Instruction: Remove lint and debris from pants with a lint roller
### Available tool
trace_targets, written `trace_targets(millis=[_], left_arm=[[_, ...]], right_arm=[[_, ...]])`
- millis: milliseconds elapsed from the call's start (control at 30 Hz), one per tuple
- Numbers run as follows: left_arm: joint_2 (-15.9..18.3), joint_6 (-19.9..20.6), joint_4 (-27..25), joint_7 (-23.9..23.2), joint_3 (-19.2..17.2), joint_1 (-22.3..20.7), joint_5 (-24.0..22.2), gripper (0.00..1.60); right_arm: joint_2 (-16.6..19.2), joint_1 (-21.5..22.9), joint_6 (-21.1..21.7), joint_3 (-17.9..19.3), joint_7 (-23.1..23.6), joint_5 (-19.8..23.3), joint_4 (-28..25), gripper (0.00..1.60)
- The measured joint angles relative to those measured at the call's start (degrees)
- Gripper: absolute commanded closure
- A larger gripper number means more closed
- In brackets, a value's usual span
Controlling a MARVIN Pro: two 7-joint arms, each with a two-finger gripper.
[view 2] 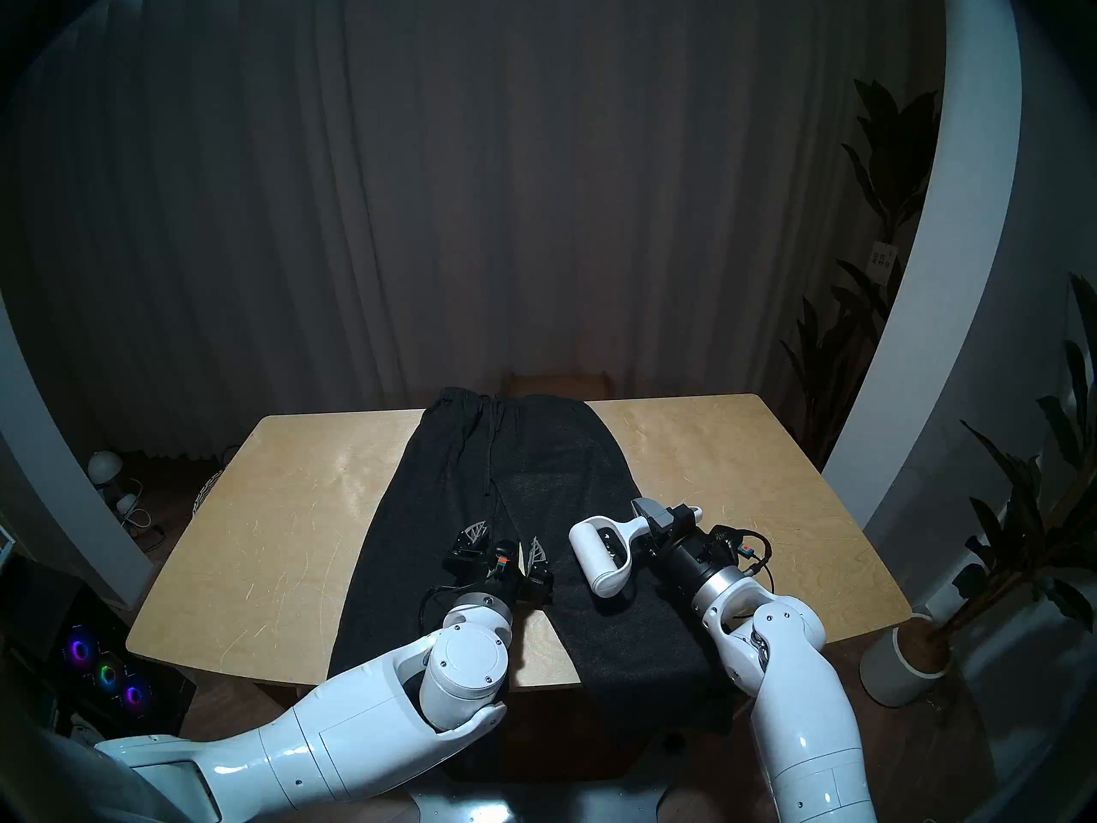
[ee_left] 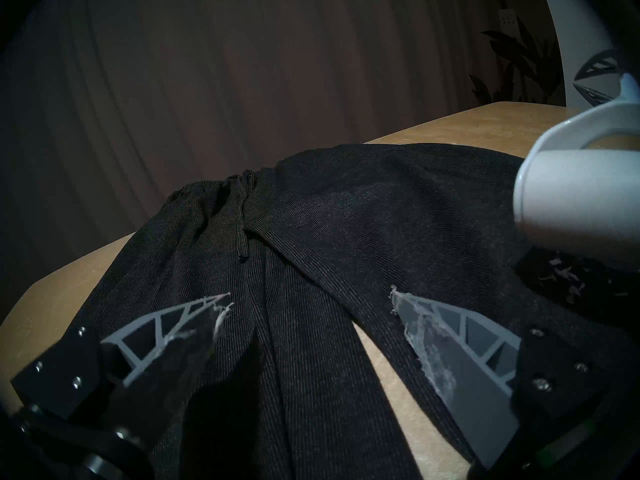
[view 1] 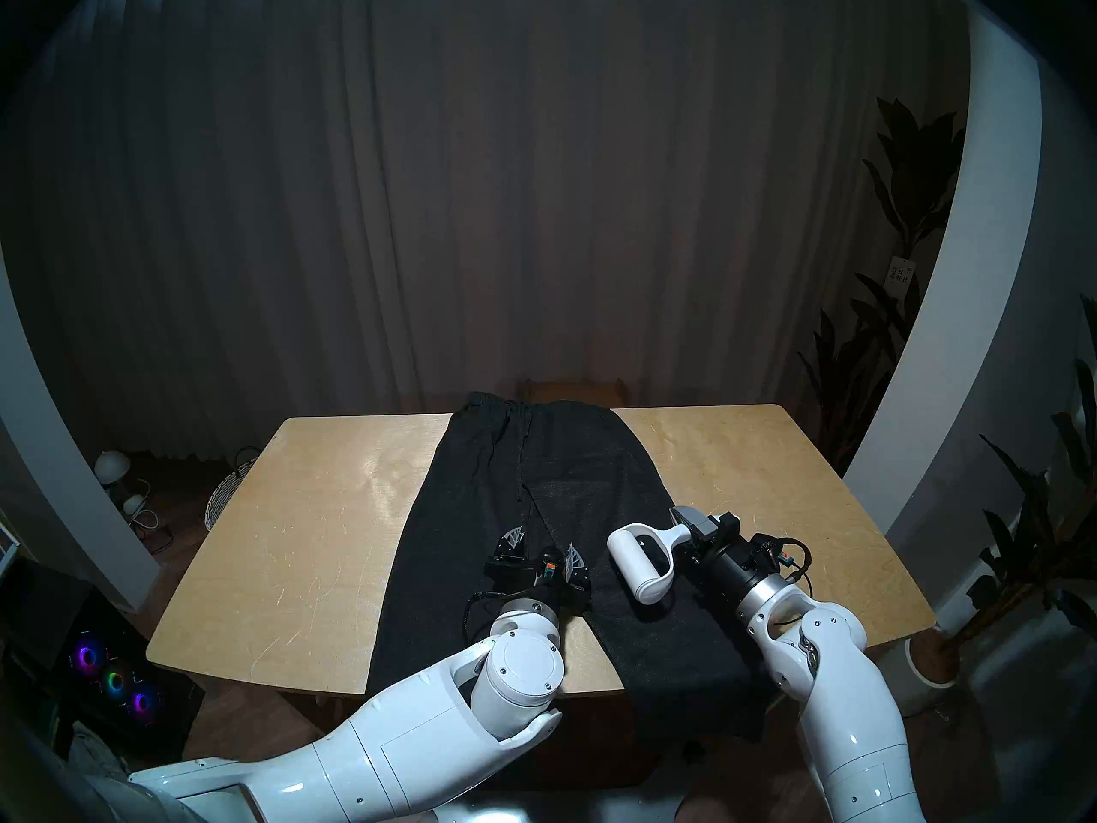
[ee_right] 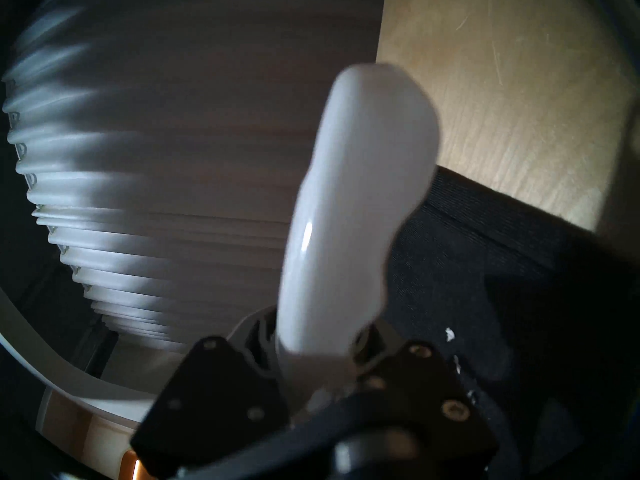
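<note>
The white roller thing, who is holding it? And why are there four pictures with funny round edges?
Those white arms belong to a robot, and each ends in a pincer called a gripper. Two pictures come from cameras on the robot's head, looking down at a wooden table. The other two come from small cameras on its wrists, so they look tilted and very close.

Dark grey pants lie spread flat on the table. The right gripper has its jaws shut on the handle of the lint roller, a sticky roll that picks up fluff. It is held just above one pant leg.

The left gripper holds nothing; its jaws are open over the pants. In the left wrist picture you can see small white flecks of lint on the dark cloth beside the roller.
</note>
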Motion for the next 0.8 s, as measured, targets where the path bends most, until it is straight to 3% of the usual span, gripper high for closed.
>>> trace_targets(millis=[333, 800], left_arm=[[0.5, -0.2, -0.7, -0.3, -0.6, 0.5, -1.1, 0.00], [2.1, -2.1, -1.9, -2.4, -0.7, 1.3, -1.9, 0.00]], right_arm=[[-0.7, -0.1, 0.6, 0.4, -3.2, 1.4, -1.2, 1.60], [-1.1, 0.0, 0.9, 0.6, -3.2, 1.7, -1.5, 1.60]])
